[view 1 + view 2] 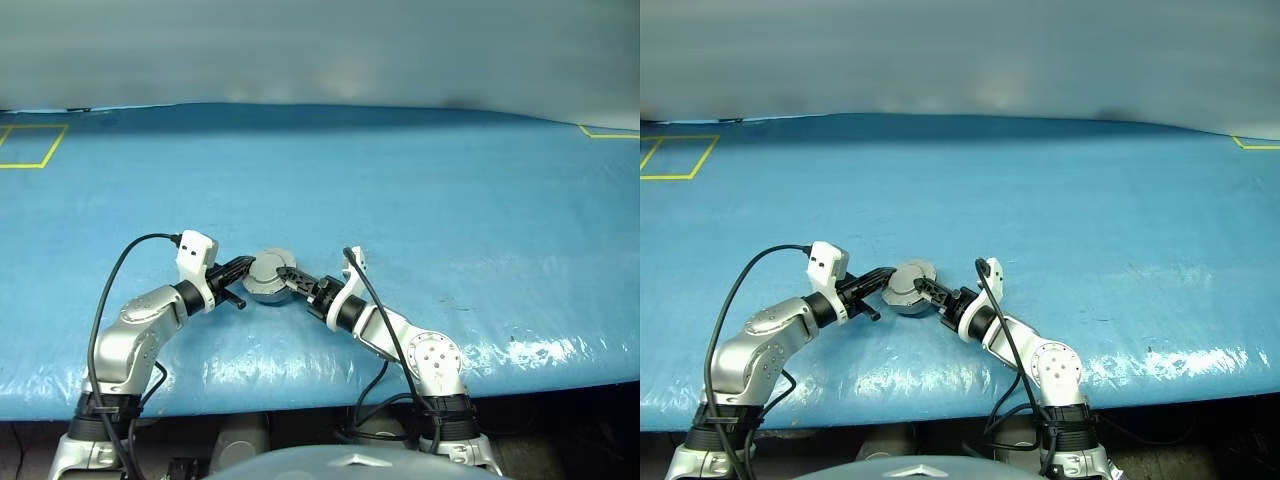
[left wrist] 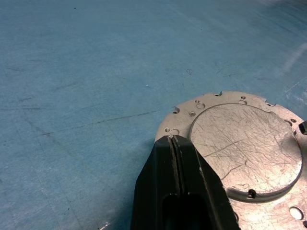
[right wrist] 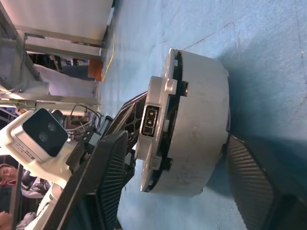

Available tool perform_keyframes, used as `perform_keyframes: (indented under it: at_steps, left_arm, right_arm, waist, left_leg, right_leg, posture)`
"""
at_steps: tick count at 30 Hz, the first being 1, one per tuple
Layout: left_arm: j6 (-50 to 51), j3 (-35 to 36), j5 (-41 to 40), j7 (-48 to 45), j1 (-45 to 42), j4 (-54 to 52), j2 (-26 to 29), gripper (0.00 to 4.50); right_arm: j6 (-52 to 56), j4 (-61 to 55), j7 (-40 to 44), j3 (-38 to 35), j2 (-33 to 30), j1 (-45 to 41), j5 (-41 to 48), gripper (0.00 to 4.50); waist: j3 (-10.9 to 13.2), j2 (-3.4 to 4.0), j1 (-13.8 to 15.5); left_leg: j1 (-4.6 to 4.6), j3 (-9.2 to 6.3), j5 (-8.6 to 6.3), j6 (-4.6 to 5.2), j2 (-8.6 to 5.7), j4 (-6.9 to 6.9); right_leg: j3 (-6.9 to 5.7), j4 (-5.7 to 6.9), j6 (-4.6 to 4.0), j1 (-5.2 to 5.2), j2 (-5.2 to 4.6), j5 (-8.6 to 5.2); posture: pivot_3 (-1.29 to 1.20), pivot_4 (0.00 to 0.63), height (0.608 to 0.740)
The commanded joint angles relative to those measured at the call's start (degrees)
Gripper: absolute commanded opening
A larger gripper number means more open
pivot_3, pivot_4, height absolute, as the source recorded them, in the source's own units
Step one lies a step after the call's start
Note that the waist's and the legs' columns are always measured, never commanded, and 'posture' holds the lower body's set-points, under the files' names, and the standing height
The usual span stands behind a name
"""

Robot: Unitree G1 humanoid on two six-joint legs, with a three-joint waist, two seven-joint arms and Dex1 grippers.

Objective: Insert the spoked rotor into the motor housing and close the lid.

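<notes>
Rotor hidden under lid (image 2: 244, 143). Left jaws (image 2: 173, 139) pinched shut at lid rim; right jaws (image 3: 182, 167) wide, straddling housing (image 3: 201, 129) on desk (image 1: 420, 200).

left end effector (image 1: 243, 266) pinched closed, right end effector (image 1: 288, 276) parted

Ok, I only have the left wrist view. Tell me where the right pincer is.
Observer: The right pincer is open and straddles the motor housing, one finger on each side. I cannot tell whether they touch it.
Operator: Check the lid from the side.
Observer: The lid is not flush. There is a gap between it and the housing, with black parts showing in it.
Operator: Give me the housing's place on the table.
Observer: It sits near the front edge of the blue table, between the two arms.
</notes>
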Motion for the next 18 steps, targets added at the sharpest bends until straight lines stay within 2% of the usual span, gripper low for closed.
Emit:
perform_keyframes:
  at_steps: [1, 5, 16, 18]
  left_arm:
    - [0.5, -1.4, 0.9, -0.4, 0.7, 1.3, -0.7, 0.00]
    - [0.5, -1.4, 1.3, -0.6, 0.7, 1.3, -1.2, 0.00]
    - [0.7, 1.7, -0.6, -0.7, 0.8, 0.0, -2.4, 0.00]
    - [2.4, 3.2, -1.9, 0.3, 0.8, -0.3, -3.1, 0.39]
  right_arm:
    - [0.5, -1.4, -0.9, 2.0, 7.3, 0.7, 3.9, 2.16]
    - [0.4, -1.1, -2.4, 2.2, 6.5, 1.3, 4.3, 1.18]
    - [-0.1, -1.0, -3.4, 2.4, 6.2, 1.6, 4.4, 1.14]
    - [-0.4, -1.2, -3.6, 2.3, 6.2, 1.9, 4.6, 1.14]
  waist:
    - [0.0, 0.00, 0.0]
    - [0.0, 0.02, 0.0]
    - [-0.1, 0.09, 0.0]
    - [-0.1, 0.09, 0.0]
  left_leg:
    - [0.00, 0.00, 0.00, 0.00, 0.00, 0.00]
    - [0.00, 0.00, 0.00, 0.00, 0.00, 0.00]
    - [0.03, 0.02, 0.00, 0.01, 0.00, 0.03]
    - [0.02, 0.02, 0.00, 0.01, 0.00, 0.03]
  right_leg:
    - [0.00, 0.00, 0.00, 0.00, 0.00, 0.00]
    - [0.00, 0.00, 0.00, 0.02, -0.01, 0.00]
    - [0.02, 0.01, 0.01, 0.04, -0.01, 0.01]
    - [0.01, 0.01, 0.01, 0.03, 0.00, 0.01]
  posture:
    - [0.00, 0.150, 0.740]
    - [0.00, 0.150, 0.740]
    - [0.00, 0.150, 0.740]
    - [0.00, 0.150, 0.740]
